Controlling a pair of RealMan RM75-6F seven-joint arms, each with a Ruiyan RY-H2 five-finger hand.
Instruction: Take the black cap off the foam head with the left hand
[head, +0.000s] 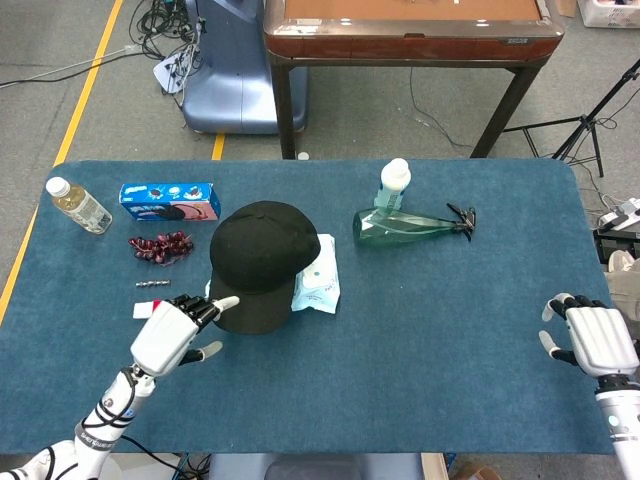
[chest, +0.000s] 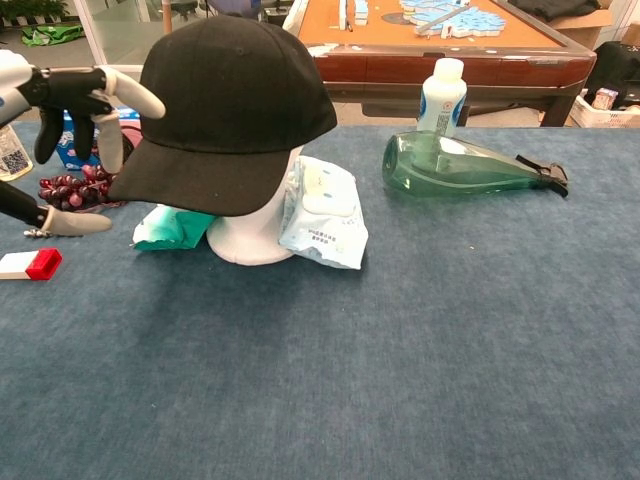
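Note:
A black cap (head: 259, 262) (chest: 232, 108) sits on a white foam head (chest: 252, 230), brim toward the table's front left. My left hand (head: 178, 331) (chest: 62, 130) hovers open just beside the brim, fingers spread and pointing at the cap, with no visible contact. In the chest view its fingers (chest: 128, 92) reach toward the cap's side while the thumb is held below them, well above the table. My right hand (head: 592, 335) hovers open near the table's right front edge, far from the cap.
A wipes pack (head: 318, 276) leans on the foam head; a teal packet (chest: 170, 226) lies under the brim. Grapes (head: 160, 246), cookie box (head: 170, 200), juice bottle (head: 78, 204), a small red-and-white object (chest: 28, 263), green glass bottle (head: 410, 224) and white bottle (head: 393, 182) lie around.

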